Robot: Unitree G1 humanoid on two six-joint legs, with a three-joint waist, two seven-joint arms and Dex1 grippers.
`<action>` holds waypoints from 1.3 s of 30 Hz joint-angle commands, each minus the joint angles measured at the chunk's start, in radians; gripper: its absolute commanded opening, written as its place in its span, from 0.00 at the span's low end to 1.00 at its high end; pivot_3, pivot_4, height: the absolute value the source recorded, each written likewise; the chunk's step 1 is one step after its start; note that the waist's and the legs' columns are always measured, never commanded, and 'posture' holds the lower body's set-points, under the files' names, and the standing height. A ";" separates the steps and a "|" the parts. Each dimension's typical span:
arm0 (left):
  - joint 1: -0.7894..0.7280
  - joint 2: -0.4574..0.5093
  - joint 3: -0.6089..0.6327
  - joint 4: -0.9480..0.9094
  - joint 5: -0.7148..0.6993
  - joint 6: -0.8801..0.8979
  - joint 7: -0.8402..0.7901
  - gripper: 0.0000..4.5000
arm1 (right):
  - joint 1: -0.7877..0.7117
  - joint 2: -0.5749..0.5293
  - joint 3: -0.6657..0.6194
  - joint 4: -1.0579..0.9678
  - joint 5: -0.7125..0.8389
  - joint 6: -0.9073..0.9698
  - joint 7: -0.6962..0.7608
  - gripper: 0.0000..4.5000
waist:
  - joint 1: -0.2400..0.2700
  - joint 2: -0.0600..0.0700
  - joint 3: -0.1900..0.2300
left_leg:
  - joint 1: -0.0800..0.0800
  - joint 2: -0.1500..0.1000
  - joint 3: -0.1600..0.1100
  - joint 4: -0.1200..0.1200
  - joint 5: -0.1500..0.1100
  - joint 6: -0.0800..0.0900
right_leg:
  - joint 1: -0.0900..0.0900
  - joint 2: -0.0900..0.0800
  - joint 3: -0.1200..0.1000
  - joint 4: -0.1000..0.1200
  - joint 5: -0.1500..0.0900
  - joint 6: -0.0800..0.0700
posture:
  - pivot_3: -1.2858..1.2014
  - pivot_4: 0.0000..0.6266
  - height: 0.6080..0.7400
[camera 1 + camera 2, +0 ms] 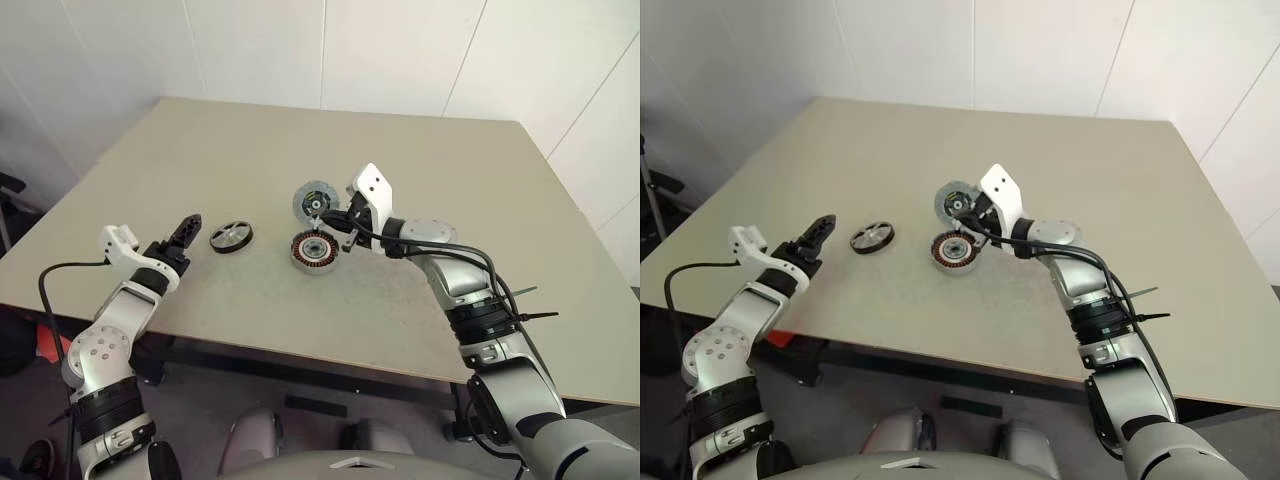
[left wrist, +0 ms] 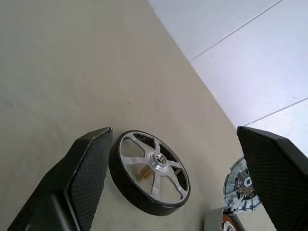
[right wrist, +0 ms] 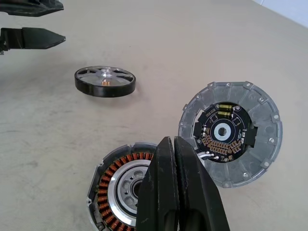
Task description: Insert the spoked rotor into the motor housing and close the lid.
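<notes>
- Head views: the housing is seen flat on the table, copper windings up, and everything is placed from it. The rotor lies flat on the robot's left of the housing, clearly apart. The lid lies just beyond the housing, on the far side, nearly touching its rim. The right gripper is held low over the housing's far edge, between housing and lid, fingers pressed together, nothing gripped. The left gripper is held beyond the rotor, on the side away from the housing, fingers spread, nothing taken.
- Left wrist view: the rotor is framed between two wide-spread black fingers; one finger is seen just beside the rotor's dark rim, and contact cannot be judged. The lid is glimpsed further on.
- Right wrist view: the closed fingers are seen above the housing, partly covering it. The lid lies beside the housing, circuit side up. The rotor lies further off, with the left gripper past it.
</notes>
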 commanded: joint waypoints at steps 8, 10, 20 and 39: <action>0.022 -0.075 -0.020 -0.005 -0.069 -0.021 0.051 0.54 | -0.015 -0.002 -0.005 0.001 -0.001 -0.025 -0.007 0.00 | -0.001 -0.001 0.000 | 0.000 0.000 0.000 0.000 0.000 0.000 | 0.000 0.000 0.000 0.000 0.000 0.000 | 0.52 0.00 1.00; 0.031 -0.070 -0.011 -0.001 -0.076 -0.022 0.052 0.54 | -0.014 -0.004 -0.006 0.004 -0.002 -0.026 -0.008 0.00 | -0.001 -0.001 0.000 | 0.000 0.000 0.000 0.000 0.000 0.000 | 0.000 0.000 0.000 0.000 0.000 0.000 | 0.52 0.00 1.00; 0.036 -0.095 -0.005 0.081 -0.101 -0.037 0.087 0.54 | -0.029 0.005 -0.009 0.019 0.000 -0.036 -0.017 0.00 | -0.001 -0.001 0.000 | 0.001 0.000 0.000 0.000 0.000 0.000 | 0.001 0.000 0.000 0.000 0.000 0.000 | 0.52 0.00 1.00; 0.015 -0.095 -0.056 0.113 -0.091 -0.060 0.026 0.54 | -0.013 0.000 -0.004 0.021 -0.011 -0.056 -0.013 0.00 | -0.001 -0.001 0.000 | 0.002 0.000 0.000 0.000 -0.001 -0.002 | 0.002 0.000 0.000 -0.001 0.000 0.001 | 0.52 0.00 1.00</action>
